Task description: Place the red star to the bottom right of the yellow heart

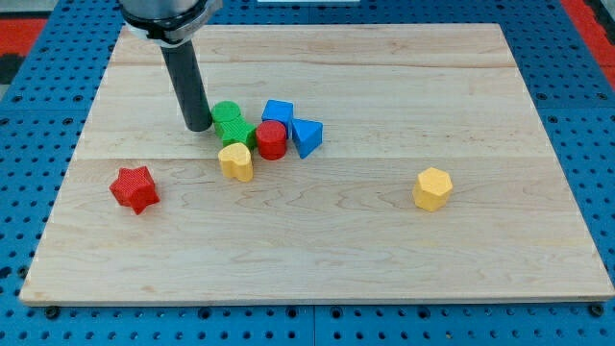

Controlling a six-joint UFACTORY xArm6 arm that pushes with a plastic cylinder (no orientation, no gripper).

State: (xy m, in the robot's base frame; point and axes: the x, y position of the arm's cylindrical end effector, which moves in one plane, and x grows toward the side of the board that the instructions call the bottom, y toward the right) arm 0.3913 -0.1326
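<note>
The red star [134, 188] lies on the wooden board at the view's left, apart from the other blocks. The yellow heart [236, 160] lies to its right, at the lower edge of a cluster. My tip [198, 125] is at the end of the dark rod, just left of the green blocks, up and to the left of the yellow heart and up and to the right of the red star. It touches neither the star nor the heart.
The cluster holds a green round block [226, 113], a second green block [235, 132], a red cylinder [272, 139], a blue cube [278, 112] and a blue triangular block [307, 136]. A yellow hexagon [432, 188] lies alone at the right.
</note>
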